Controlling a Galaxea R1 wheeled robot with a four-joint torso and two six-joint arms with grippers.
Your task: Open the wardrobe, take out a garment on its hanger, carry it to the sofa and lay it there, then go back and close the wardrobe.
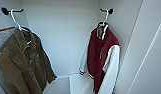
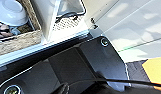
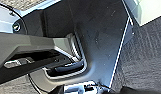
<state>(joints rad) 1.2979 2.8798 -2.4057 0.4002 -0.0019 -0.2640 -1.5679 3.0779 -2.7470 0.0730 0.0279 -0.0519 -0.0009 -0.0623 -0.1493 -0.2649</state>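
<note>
In the head view the wardrobe (image 1: 66, 37) stands open, its white interior seen from close up. Near and to the right, a pale door panel (image 1: 146, 57) slants across the scene's right side. Low in the middle, a white ledge or inner box (image 1: 71, 83) sits at the bottom of the cabinet.

Nearer on the left hangs an olive-green jacket (image 1: 21, 65), its collar on a white hanger whose hook goes over a dark peg (image 1: 6, 10) on the left wall. To the right and a little farther in hangs the garment (image 1: 101, 55), maroon with white sleeves and a striped cuff showing near its lower left edge. The hanger (image 1: 105, 18) rises from its collar and hooks over a second dark peg (image 1: 109, 11) high on the right wall. The two jackets hang well apart, with the bare back wall between them.

The left wrist view shows a white bowl (image 2: 11, 11) in a woven basket (image 2: 18, 41), beside pale cabinet panels. The right wrist view shows dark carpet (image 3: 143, 57). Whether either gripper's fingers are apart or together I cannot tell.
</note>
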